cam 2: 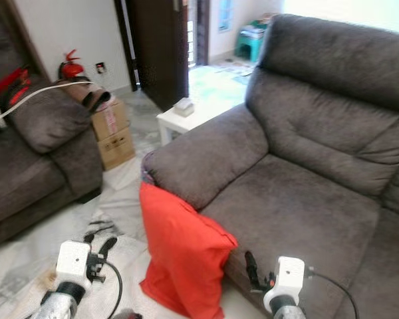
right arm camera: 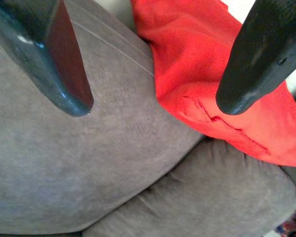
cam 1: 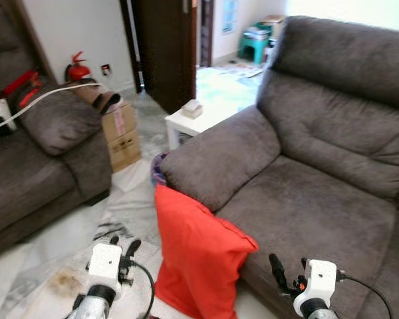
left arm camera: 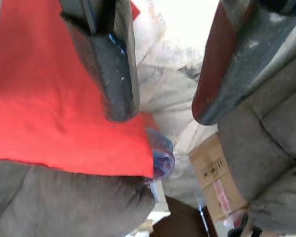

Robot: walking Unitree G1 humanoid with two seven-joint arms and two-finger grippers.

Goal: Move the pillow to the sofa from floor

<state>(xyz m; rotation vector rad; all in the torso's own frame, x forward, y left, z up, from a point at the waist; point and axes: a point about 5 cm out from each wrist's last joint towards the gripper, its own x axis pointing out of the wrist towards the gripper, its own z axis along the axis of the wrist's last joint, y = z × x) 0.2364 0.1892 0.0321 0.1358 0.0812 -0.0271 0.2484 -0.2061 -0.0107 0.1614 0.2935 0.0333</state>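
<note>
red pillow (cam 1: 198, 256) upright, leaning on sofa (cam 1: 306, 193)

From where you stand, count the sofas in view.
2. The big grey sofa stands ahead on the right, the red pillow leaning against its front. A second grey sofa is at the left, partly cut off.

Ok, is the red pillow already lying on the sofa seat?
No, the red pillow stands on the floor, leaning against the front of the sofa.

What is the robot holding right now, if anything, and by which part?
Nothing is held. The left gripper and right gripper are both open with nothing between their fingers, and the red pillow leans against the sofa front, ungrasped.
</note>
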